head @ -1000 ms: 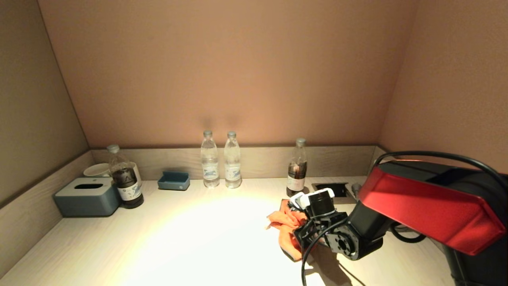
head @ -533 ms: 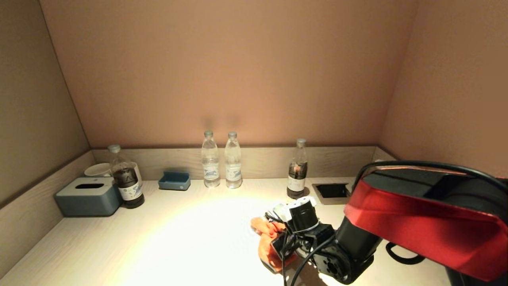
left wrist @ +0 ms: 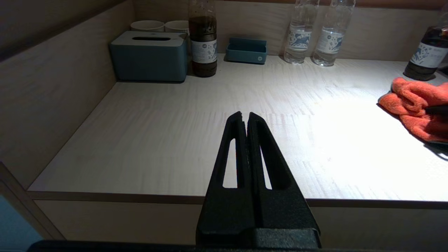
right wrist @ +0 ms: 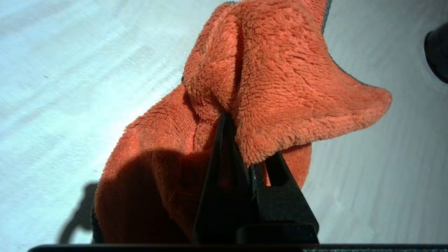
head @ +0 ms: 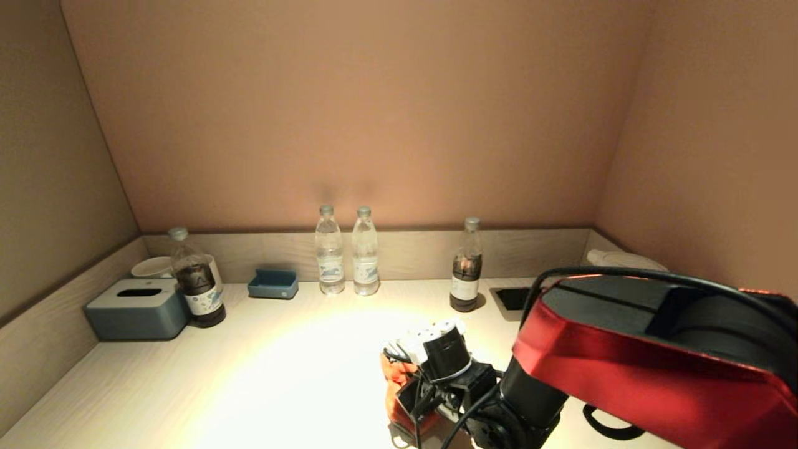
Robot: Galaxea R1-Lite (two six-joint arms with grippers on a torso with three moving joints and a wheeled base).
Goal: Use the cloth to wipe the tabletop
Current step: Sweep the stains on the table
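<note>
**Right arm is dragging the orange cloth across the lit tabletop**

The right gripper [right wrist: 245, 140] is pinching a fold of the orange cloth [right wrist: 266, 80], its jaws closed tight on the pile. The cloth [head: 394, 390] is lying bunched on the tabletop [head: 280, 374], at the near right of the bright patch, under and just ahead of the right wrist. The left gripper [left wrist: 245, 117] is hovering parked off the table's front edge, jaws pressed together on nothing.

The relation that matters: the cloth is bulging forward from the fingertips, with its trailing part under the wrist, and the unwiped stretch of tabletop is lying to the robot's left of it. The right arm is plainly the nearer one; the left gripper is sitting well apart from the cloth.

Counting what is standing at the back: two clear water bottles [head: 329, 259] side by side, two dark-drink bottles [head: 466, 267], one grey-blue tissue box [head: 137, 308], one small blue tray [head: 273, 284], two white cups [left wrist: 147, 25].
</note>
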